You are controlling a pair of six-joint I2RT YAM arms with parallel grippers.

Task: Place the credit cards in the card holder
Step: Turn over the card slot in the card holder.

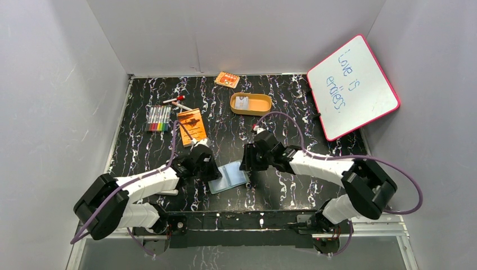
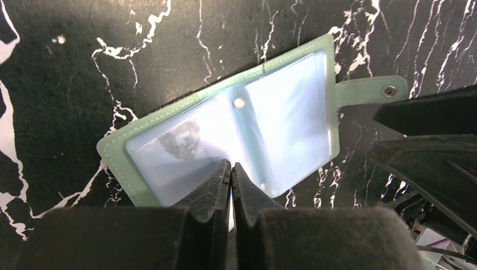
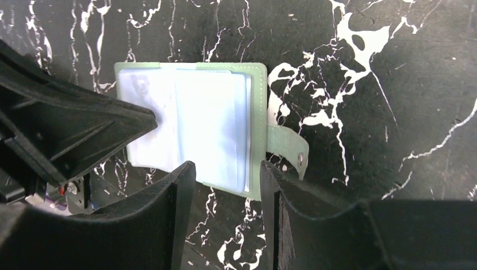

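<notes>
Lying open on the black marbled table [image 1: 281, 191] between both arms: card holder [image 2: 281, 107]. Overhung at its clear pockets by left gripper [image 2: 231, 169], jaws pressed together; straddled at the right edge by right gripper [image 3: 228, 169], jaws spread, empty. Well behind: credit card [image 1: 242, 102] in tan tray [image 1: 264, 110], orange booklet [image 1: 191, 125], markers [image 1: 158, 118], whiteboard [image 1: 351, 87].

The light is bright and even, coming from above. Shadows are soft. In the wrist views the card holder [image 2: 281, 112] has clear pockets that glow pale and washed out. The left hand [image 2: 231, 169], close up, looks dark and blurry.
</notes>
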